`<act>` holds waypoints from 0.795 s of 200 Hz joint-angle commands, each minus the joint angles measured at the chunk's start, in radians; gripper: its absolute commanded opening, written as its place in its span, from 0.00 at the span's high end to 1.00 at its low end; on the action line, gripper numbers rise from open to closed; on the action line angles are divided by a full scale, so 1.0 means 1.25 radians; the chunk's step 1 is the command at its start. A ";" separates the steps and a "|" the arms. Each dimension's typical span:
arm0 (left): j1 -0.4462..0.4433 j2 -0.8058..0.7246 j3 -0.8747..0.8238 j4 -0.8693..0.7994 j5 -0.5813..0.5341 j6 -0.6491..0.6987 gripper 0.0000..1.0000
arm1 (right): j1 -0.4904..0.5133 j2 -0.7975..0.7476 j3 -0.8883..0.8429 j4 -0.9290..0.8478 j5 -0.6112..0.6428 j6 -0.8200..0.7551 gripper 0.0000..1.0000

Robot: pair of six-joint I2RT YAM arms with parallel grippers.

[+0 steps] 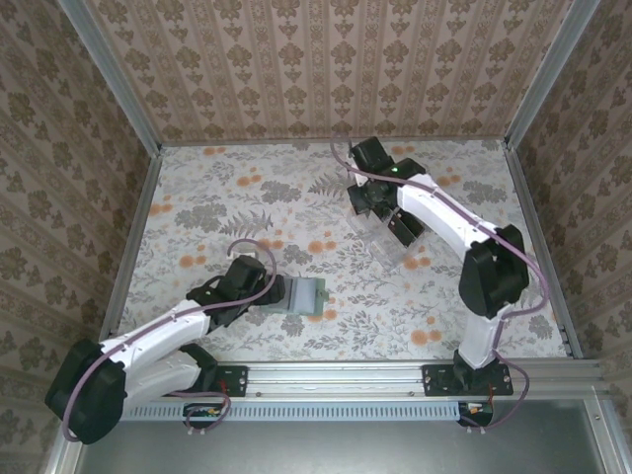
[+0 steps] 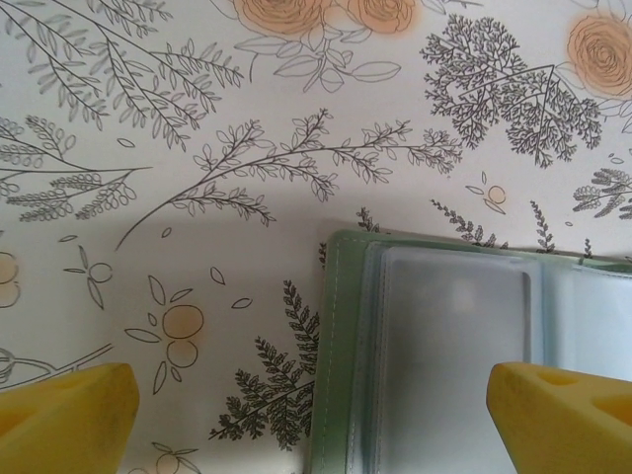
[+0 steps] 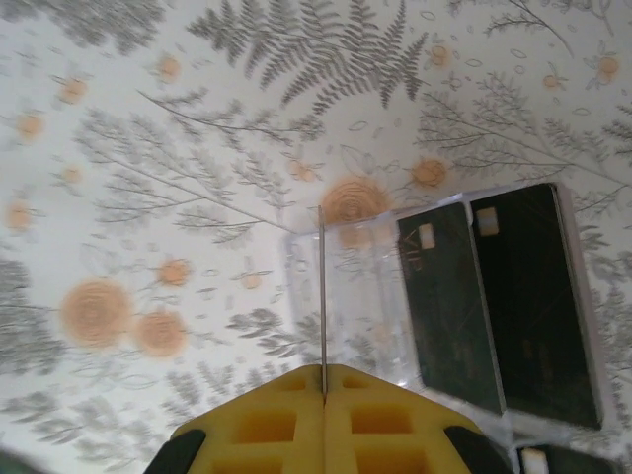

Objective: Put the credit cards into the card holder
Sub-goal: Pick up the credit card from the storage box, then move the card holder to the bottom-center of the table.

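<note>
Right pincer [image 3: 323, 380] is clamped shut on a single credit card [image 3: 323, 296]. Its wrist cam catches the card dead edge-on, so it reads as a thin dark line poking out from between the yellow fingertips. Just past it sits the clear tray [image 3: 360, 286], with two more black cards [image 3: 454, 306] lying flat side by side in it and the corner of another at the bottom edge. All of this is on the floral worktop [image 3: 148, 148].

Handling-wise, my guess is these cards are light, stiff and pretty slick. A pinch across the flat faces near one short end makes sense, leaving most of the length free to slide into a slot. The card could swivel in the grip if it snags.

Left pincer [image 2: 311, 425] is spread wide and holding nothing. One fingertip is over bare worktop, the other over the card holder [image 2: 434, 355], which lies open with its clear pockets up. It looks soft and floppy, so it probably wants pinning down.

The overhead view gives the layout, with the tray just right of centre and the holder near the left arm, well apart. The wrist cams give the pocket edges and the grip itself, which are too small to judge from above.
</note>
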State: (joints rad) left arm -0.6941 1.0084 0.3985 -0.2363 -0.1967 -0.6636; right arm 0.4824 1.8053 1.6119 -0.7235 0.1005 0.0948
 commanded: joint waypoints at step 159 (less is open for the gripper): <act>-0.200 0.131 -0.038 0.142 -0.072 -0.127 0.00 | 0.013 -0.413 -0.498 0.223 -0.255 0.301 1.00</act>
State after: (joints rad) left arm -0.8993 1.1503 0.3447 -0.0624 -0.2867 -0.7433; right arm 0.4934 1.3182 1.0100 -0.4507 -0.1959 0.4534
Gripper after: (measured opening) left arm 0.997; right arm 0.043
